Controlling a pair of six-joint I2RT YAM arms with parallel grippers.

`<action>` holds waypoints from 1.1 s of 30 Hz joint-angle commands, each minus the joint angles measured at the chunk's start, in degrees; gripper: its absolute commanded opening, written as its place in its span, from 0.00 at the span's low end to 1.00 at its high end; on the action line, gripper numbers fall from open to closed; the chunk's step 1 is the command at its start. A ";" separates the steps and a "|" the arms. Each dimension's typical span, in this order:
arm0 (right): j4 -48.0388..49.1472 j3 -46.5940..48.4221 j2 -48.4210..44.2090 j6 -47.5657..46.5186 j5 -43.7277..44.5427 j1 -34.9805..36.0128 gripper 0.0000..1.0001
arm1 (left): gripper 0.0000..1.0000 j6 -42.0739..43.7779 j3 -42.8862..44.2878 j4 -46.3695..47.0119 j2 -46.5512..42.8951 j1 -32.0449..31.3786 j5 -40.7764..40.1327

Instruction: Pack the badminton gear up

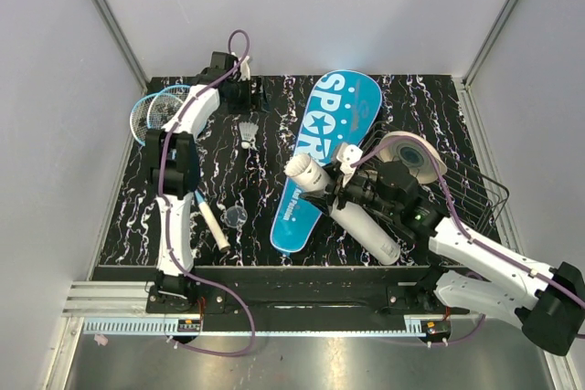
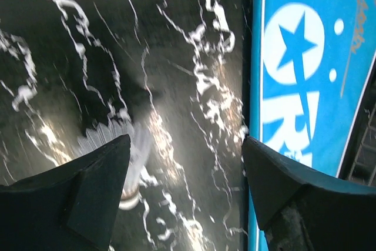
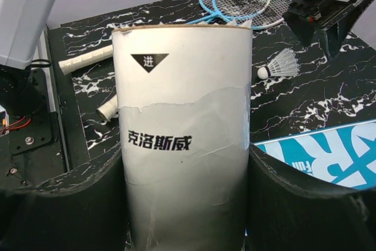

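Shuttlecock (image 1: 248, 132): one white feather piece, lying on its side on the far-left part of the marbled table (image 1: 430, 107), cork toward the near edge and skirt toward the far edge. Position relative to left gripper (image 1: 247, 98): just near of it, apart; in the left wrist view the skirt (image 2: 126, 151) shows low between the spread fingers, partly hidden behind the left one, so it sits off-centre in the gap. Left gripper state: open, empty. Nearer arm: left, by a clear margin. Tube (image 1: 356, 212): long white cylinder, clamped across its body by the right gripper (image 1: 336, 191) at centre-near, with its long axis running from far-left to near-right and one end turned toward the shuttlecock. Cover (image 1: 324, 157): blue, flat, between shuttlecock and tube, with the tube partly over its near end. Rackets (image 1: 160, 107): two, heads stacked at the far-left edge, handles running toward the near side. Judged next step: centre the left gripper over the shuttlecock, close across the skirt, then carry it rightward to the tube mouth.
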 commanded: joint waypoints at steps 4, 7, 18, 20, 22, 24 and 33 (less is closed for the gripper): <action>-0.91 0.29 -3.64 -1.45 1.47 0.32 0.26 | 0.82 -0.62 7.41 5.25 6.81 2.64 3.21; -1.18 0.29 -3.38 -1.80 1.91 0.32 0.26 | 0.81 -0.70 9.60 0.78 9.54 2.99 3.64; 0.58 0.29 -1.80 -1.27 0.07 0.32 0.26 | 0.72 -1.23 -8.58 6.03 -2.14 3.08 3.99; 0.76 0.11 -2.15 -1.10 -0.02 0.32 0.26 | 0.70 -1.93 -9.90 5.07 -3.20 2.99 3.82; 1.11 -0.33 -2.85 -0.92 0.24 0.32 0.26 | 0.69 -3.34 -12.96 5.41 -5.03 3.08 3.21; 1.20 -0.59 -3.03 -0.92 0.42 0.41 0.26 | 0.68 -4.39 -15.52 6.90 -6.44 3.08 3.73; 1.90 -0.50 -2.50 -0.57 -0.81 0.32 0.26 | 0.61 -5.36 -22.30 6.83 -9.88 2.38 3.82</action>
